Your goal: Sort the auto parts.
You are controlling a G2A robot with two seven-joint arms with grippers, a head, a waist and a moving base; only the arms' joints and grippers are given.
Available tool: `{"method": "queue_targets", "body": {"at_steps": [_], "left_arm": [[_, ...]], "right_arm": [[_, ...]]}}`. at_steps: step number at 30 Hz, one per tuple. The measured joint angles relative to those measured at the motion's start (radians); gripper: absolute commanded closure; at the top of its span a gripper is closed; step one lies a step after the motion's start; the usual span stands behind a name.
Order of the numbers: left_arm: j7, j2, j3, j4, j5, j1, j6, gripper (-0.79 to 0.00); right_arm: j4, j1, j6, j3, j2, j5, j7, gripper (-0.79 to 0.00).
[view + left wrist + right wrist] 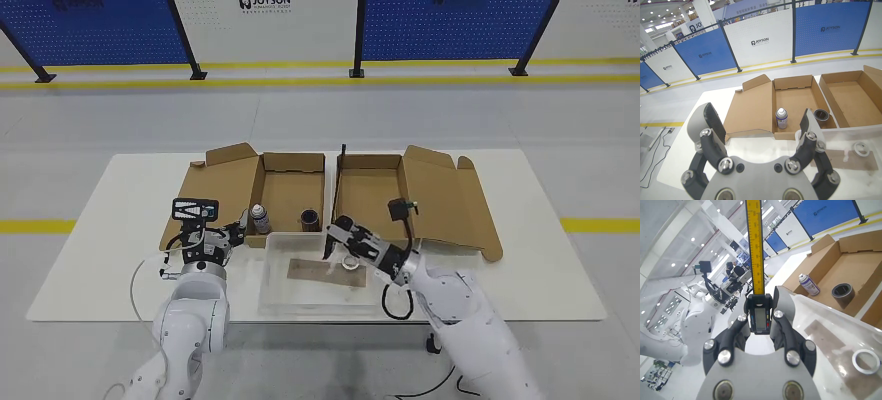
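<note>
Digital caliper [755,266] with a yellow scale stands upright in the right gripper [761,306], whose fingers are closed against the sides of its black display body. That gripper is above the far edge of the clear tray [270,290], toward the tray's right side.

Inside the tray a silver ring [866,361] lies flat, at the right end of a brown sheet [325,271] on the tray's floor, far below the right gripper.

Just beyond the tray's far rim sit two open cardboard boxes side by side, touching or nearly touching that rim. In the left box [795,94], a spray can [781,118] stands upright at the wall nearest the tray. A black cylindrical bearing [821,115] stands with its open end up in the same box, to the can's right, near the corner closest to the tray. The two are a little apart. The right box [848,98] lies beyond the tray's right half.

The left gripper [759,117] is just outside the tray's far left corner, its fingers spread wide with nothing between them.

Tray and boxes rest on a white table [100,230].
</note>
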Motion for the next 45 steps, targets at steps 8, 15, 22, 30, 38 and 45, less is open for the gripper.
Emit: {"method": "queue_targets", "body": {"at_steps": [8,15,22,30,38,45], "left_arm": [[0.0,0.0,0.0,0.0,0.0,0.0,0.0,-0.785],[0.0,0.0,0.0,0.0,0.0,0.0,0.0,-0.785],[0.0,0.0,0.0,0.0,0.0,0.0,0.0,-0.785],[0.0,0.0,0.0,0.0,0.0,0.0,0.0,-0.785],[0.0,0.0,0.0,0.0,0.0,0.0,0.0,-0.785],[0.0,0.0,0.0,0.0,0.0,0.0,0.0,-0.785]], "right_arm": [[-0.07,0.021,0.153,0.038,0.013,-0.229,-0.021,0.0],[-0.112,0.059,0.345,0.058,0.022,-0.462,0.004,0.0],[-0.072,0.094,0.517,0.067,0.019,-0.596,-0.021,0.0],[0.03,0.142,0.609,0.076,0.015,-0.642,-0.007,0.0],[0.145,0.194,0.627,0.066,0.006,-0.63,0.015,0.0],[0.227,0.224,0.651,0.026,-0.012,-0.59,0.02,0.0]]}}
